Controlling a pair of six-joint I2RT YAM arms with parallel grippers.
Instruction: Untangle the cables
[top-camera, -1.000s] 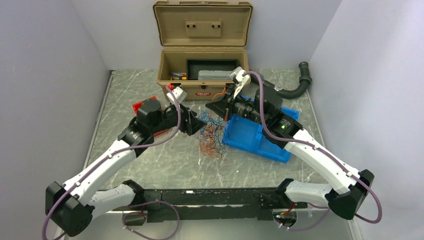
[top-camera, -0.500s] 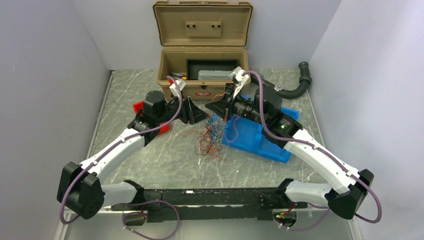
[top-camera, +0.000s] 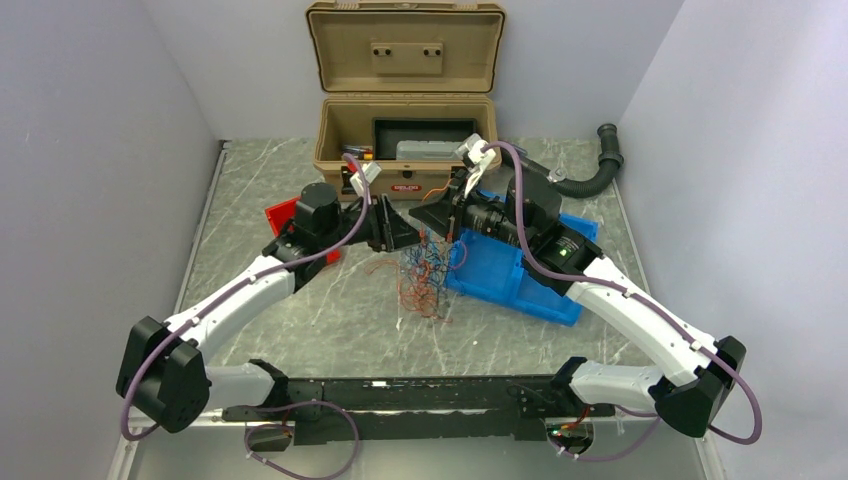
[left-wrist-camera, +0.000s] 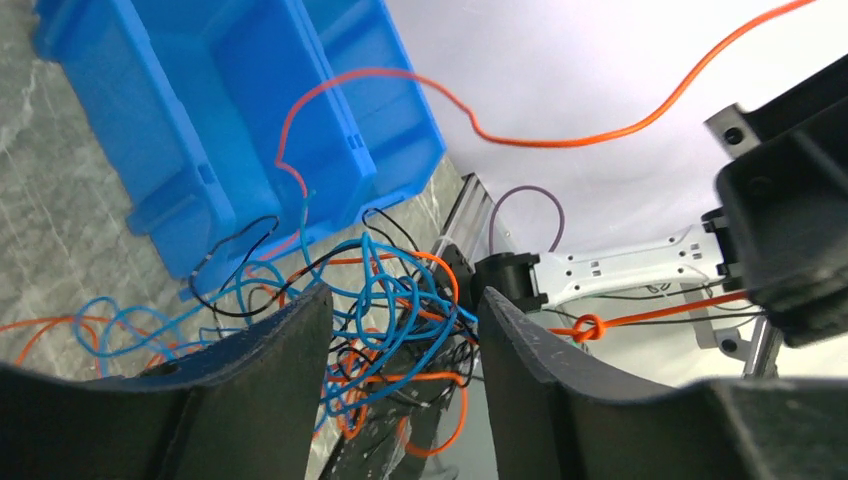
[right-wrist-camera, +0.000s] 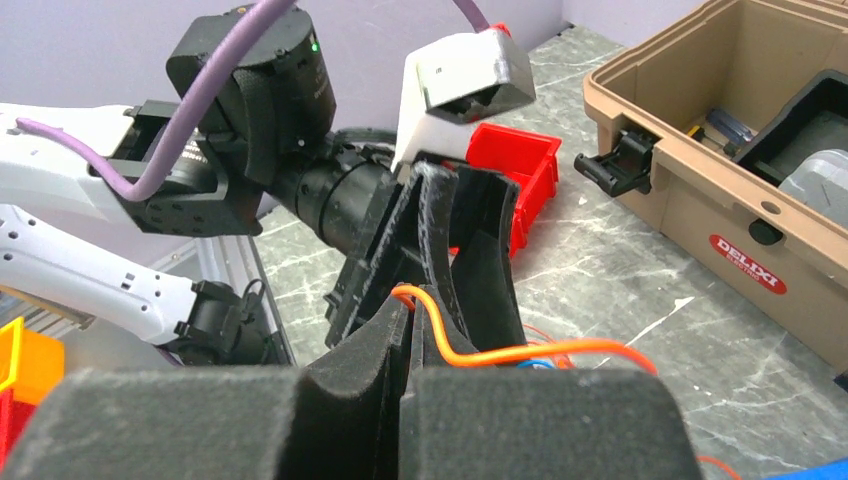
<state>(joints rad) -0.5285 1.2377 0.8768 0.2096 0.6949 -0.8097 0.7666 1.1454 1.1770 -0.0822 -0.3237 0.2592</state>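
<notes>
centre of the top view: the cables (top-camera: 420, 275) sit in a red, blue and black tangle just below the two fingertips, over the desk (top-camera: 300, 320) and right against the left edge of the blue bin (top-camera: 495, 272). left fingers (left-wrist-camera: 270, 385) stand apart at a middling width, with blue, black and orange loops showing in the gap, and none looks pinched. right fingers (right-wrist-camera: 340, 385) come in from the right, pressed tight on an orange strand (right-wrist-camera: 500, 352) that curls off toward the right of the wrist frame. the two pairs are nearly tip to tip. an open tan toolbox (top-camera: 405, 150) sits at upper centre, a red bin (top-camera: 280, 213) at left.
</notes>
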